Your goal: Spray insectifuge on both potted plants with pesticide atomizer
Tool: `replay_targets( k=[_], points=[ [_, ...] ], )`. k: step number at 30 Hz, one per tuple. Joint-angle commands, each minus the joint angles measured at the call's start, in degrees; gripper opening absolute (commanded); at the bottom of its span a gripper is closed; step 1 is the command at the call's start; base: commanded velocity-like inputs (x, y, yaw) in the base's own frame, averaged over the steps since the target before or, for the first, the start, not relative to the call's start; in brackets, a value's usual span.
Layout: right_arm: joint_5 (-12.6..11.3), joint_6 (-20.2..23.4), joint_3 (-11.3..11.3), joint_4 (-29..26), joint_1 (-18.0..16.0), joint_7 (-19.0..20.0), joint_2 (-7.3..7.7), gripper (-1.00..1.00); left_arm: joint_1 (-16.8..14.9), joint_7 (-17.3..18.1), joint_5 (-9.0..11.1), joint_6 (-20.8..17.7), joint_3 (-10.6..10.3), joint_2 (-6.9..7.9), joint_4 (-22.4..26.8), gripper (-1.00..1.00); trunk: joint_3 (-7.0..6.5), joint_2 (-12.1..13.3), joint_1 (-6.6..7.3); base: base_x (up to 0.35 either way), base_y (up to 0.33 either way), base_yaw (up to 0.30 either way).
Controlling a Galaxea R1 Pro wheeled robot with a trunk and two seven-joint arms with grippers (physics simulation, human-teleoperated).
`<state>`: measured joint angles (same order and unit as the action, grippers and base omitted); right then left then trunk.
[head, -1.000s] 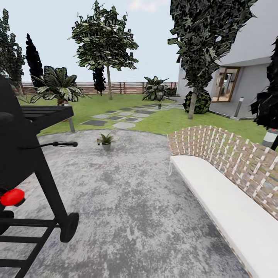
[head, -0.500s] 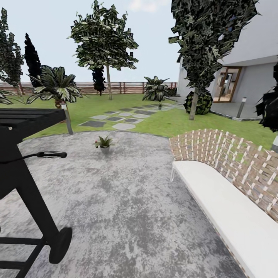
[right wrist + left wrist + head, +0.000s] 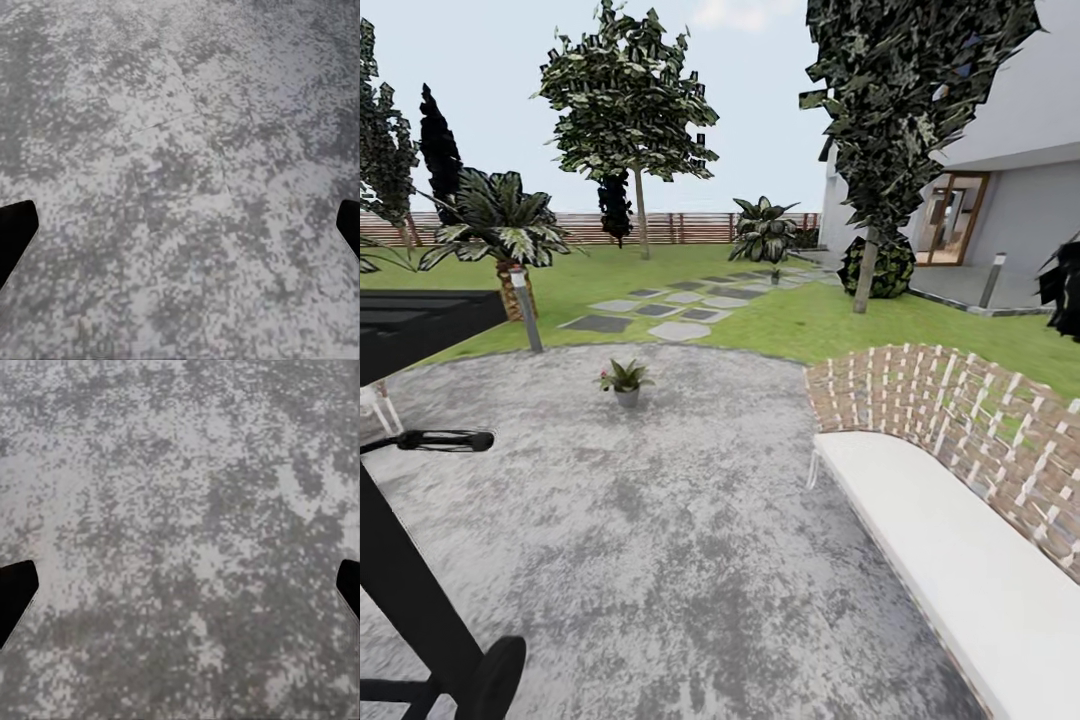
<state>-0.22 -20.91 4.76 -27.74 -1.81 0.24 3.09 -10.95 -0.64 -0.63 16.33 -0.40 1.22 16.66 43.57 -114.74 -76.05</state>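
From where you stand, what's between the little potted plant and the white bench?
In the head view, just bare grey mottled paving lies between the small potted plant and the white bench; nothing stands on that stretch.

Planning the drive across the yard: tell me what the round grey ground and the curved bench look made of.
The grey mottled paved circle looks like matt stone or concrete, given its speckled, dull surface. The curved bench's backrest looks like woven brown-and-white strapping, a lattice with grass showing through; its white seat looks smooth, the material unclear.
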Motion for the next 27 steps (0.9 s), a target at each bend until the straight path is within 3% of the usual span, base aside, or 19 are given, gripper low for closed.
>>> replay_targets(
  k=[1, 27],
  points=[
    [0.0, -0.2, 0.1, 0.0, 0.0, 0.0, -0.01, 1.00, 0.0, -0.1, -0.1, 0.2, 0.0, 0.01, 0.0, 1.00, 0.05, 0.0, -0.03, 0.340, -0.015, 0.000],
    [0.0, -0.3, 0.2, -0.1, 0.0, -0.2, -0.01, 1.00, 0.0, -0.1, -0.1, 0.2, -0.1, 0.01, 0.0, 1.00, 0.05, 0.0, -0.03, 0.291, -0.021, 0.000]
  ],
)
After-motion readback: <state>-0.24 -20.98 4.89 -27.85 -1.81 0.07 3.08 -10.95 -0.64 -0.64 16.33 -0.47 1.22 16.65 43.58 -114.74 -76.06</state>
